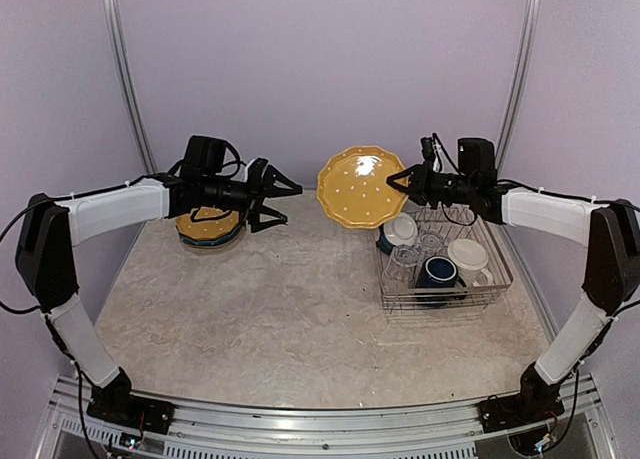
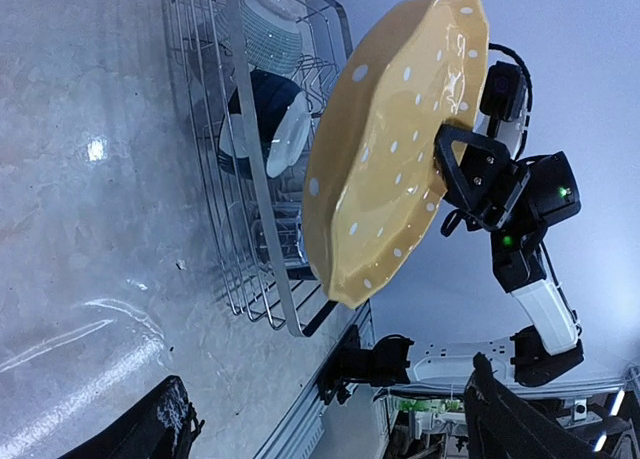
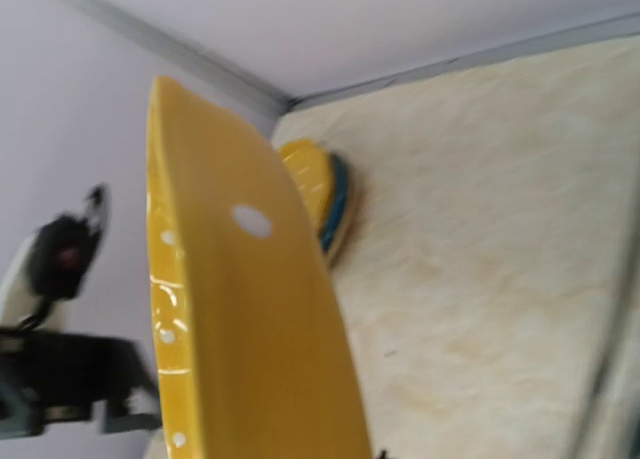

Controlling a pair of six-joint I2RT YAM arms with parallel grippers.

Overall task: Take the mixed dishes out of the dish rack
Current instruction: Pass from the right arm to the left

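My right gripper [image 1: 405, 184] is shut on the rim of a yellow plate with white dots [image 1: 360, 187] and holds it on edge in the air, left of the dish rack [image 1: 440, 301]. The plate fills part of the right wrist view [image 3: 240, 319] and shows in the left wrist view [image 2: 400, 139]. My left gripper [image 1: 283, 204] is open and empty, pointing at the plate a short way to its right. The rack holds a dark teal bowl [image 1: 398, 231], a navy mug [image 1: 438, 271], a cream mug [image 1: 468, 255] and clear glasses [image 1: 405, 261].
A stack of plates, yellow on top with blue beneath [image 1: 210, 227], sits on the table at the back left, under my left arm; it also shows in the right wrist view [image 3: 320, 189]. The back wall stands close behind both grippers.
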